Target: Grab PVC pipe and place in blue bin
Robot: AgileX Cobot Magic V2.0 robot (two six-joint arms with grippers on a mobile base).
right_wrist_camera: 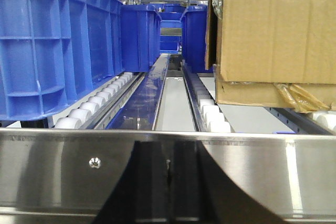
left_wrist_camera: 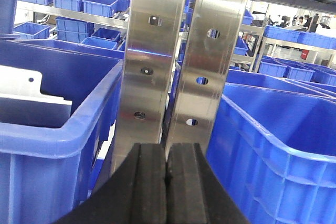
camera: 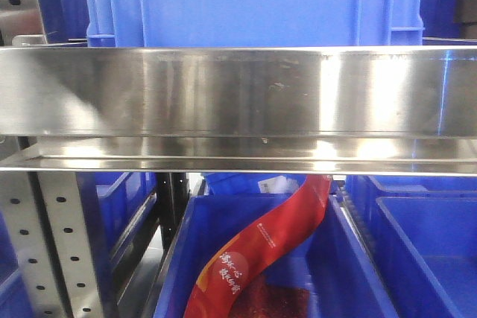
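No PVC pipe shows in any view. My left gripper [left_wrist_camera: 166, 182] is shut and empty, its black pads pressed together in front of two perforated steel uprights [left_wrist_camera: 152, 61], between a blue bin on the left [left_wrist_camera: 52, 135] and a blue bin on the right [left_wrist_camera: 273, 145]. My right gripper [right_wrist_camera: 168, 182] is shut and empty, right against a steel shelf rail [right_wrist_camera: 63, 166]. In the front view a blue bin [camera: 350, 258] under the shelf holds a red package [camera: 261, 247]. Neither gripper shows in the front view.
A steel shelf beam [camera: 238, 94] fills the front view, with a blue crate [camera: 253, 1] on top. In the right wrist view a roller track [right_wrist_camera: 212, 116] runs back between a blue crate [right_wrist_camera: 52, 51] and a cardboard box [right_wrist_camera: 273, 30]. A white sheet [left_wrist_camera: 26, 90] lies in the left bin.
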